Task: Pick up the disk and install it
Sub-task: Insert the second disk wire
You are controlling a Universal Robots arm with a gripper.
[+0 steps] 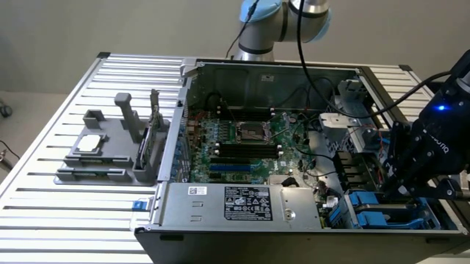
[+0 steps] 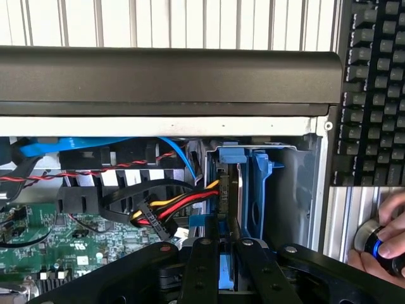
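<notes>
The gripper (image 1: pixel 411 190) is hovering at the lower right of the exterior view, inside the open computer case (image 1: pixel 242 66). Its fingers (image 2: pixel 205 266) are clenching the disk (image 2: pixel 226 190), standing upright in the blue bay (image 2: pixel 259 190).

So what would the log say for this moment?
gripper: over drive bay | disk: upright in bay, blue carrier | case: open | hand: beside case

Even, soft overhead light in the exterior view; slatted worktop (image 1: pixel 44 181) glares near-white at the exterior view's left. Case interior (image 1: pixel 250 137) dimmer, mildly shadowed. Blue LED (image 1: pixel 441 108) glows. Wrist view: bright slats, dark case rim (image 2: pixel 171 79), foreground tool (image 2: pixel 218 266) slightly soft.
</notes>
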